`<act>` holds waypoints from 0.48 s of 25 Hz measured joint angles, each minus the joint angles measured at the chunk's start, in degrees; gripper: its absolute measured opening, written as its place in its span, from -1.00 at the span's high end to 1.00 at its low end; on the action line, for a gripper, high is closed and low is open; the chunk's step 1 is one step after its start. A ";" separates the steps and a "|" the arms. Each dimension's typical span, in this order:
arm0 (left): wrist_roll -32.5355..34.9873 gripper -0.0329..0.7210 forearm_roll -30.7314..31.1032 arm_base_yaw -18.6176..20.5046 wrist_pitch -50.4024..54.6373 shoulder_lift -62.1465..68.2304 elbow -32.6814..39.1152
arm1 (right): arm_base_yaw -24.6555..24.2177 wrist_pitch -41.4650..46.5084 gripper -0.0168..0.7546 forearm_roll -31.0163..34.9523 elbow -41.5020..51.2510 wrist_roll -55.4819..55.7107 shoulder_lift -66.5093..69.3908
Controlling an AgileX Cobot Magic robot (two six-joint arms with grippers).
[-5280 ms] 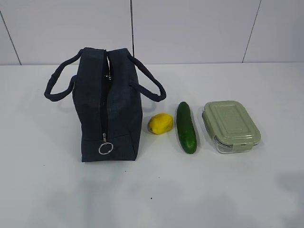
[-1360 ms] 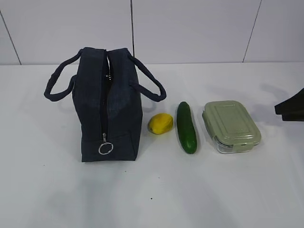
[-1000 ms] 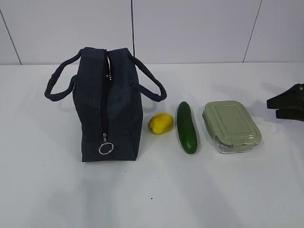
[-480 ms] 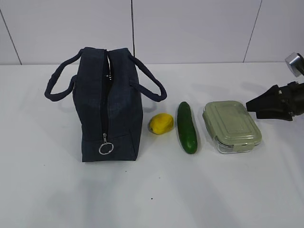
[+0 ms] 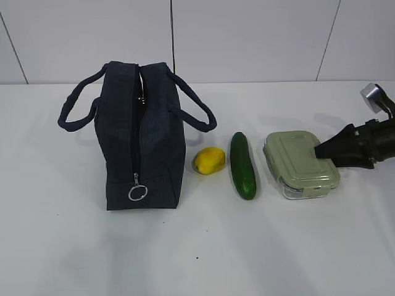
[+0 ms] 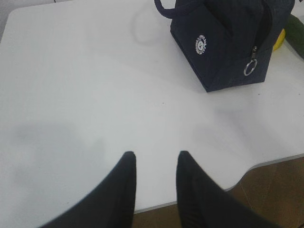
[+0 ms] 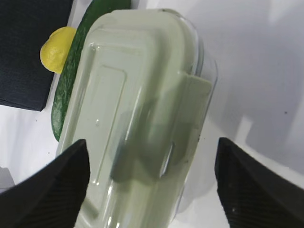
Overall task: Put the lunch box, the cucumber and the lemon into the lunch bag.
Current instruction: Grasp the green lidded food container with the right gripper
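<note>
Reaching in since a moment ago, your right gripper [image 7: 152, 183] spreads wide over lunch box [image 5: 300, 163] | sage lid apparently untouched | left gripper [image 6: 154, 164] slightly parted, empty.

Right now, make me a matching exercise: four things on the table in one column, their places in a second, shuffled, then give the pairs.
Things:
1. lunch bag
2. lemon
3. cucumber
4. lunch box

Places:
A. between the lemon and the lunch box
B. farthest left, standing upright, zipper ring hanging low
C. beside the bag's right side
D. farthest right, with the right gripper's open fingers over its lid

Pairs: 1-B, 2-C, 3-A, 4-D
</note>
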 joint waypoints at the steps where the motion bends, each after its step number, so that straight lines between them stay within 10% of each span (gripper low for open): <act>1: 0.00 0.39 0.00 0.00 0.00 0.00 0.00 | 0.28 0.00 -0.64 0.00 0.00 0.00 0.15; 12: 0.00 0.39 0.00 0.00 0.00 0.00 0.00 | 1.49 0.46 -0.64 1.51 -0.35 -0.10 3.09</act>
